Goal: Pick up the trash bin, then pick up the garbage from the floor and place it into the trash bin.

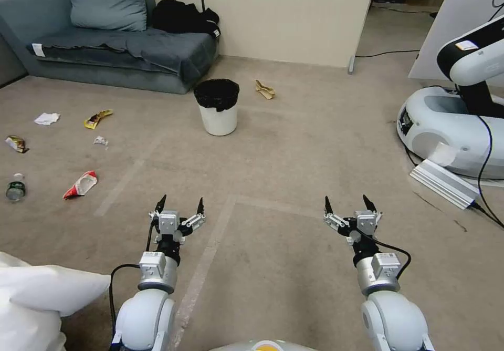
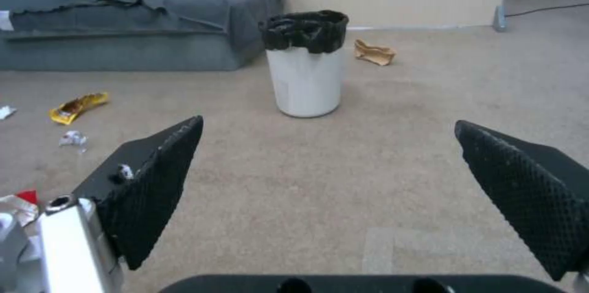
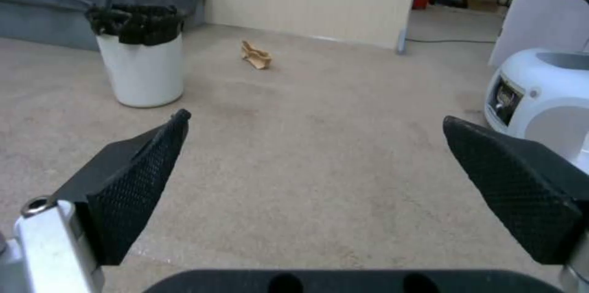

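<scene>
Both grippers are held level well above the carpet at the near edge of the head view, each with its two black fingers spread wide and nothing between them: the left gripper (image 1: 179,204) sits to the left, the right gripper (image 1: 346,203) to the right, well apart from one another. Seen from the left wrist, the textured fingers (image 2: 161,178) frame bare floor, and the right wrist camera shows its own pads (image 3: 138,178) parted the same way over the beige carpet (image 1: 294,146). Farther out, the trash bin (image 1: 217,106) stands upright on the floor, a white bucket with a black bag folded over its rim, near the corner of a grey-blue sofa (image 1: 115,46) and well apart from both grippers. A tan scrap (image 1: 264,89) lies just beyond the bin on its right, toward the cream partition wall (image 1: 283,14). Off to the left of the bin, other garbage is scattered across the carpet: a white tissue wad (image 1: 46,118), a yellow wrapper (image 1: 97,119), a small crumpled piece (image 1: 100,141), a red and white wrapper (image 1: 81,184), another wrapper (image 1: 16,143) near the left edge, and a small green-labelled bottle (image 1: 15,187). At the right side stands another white robot (image 1: 457,120) with a cable trailing across the floor.
</scene>
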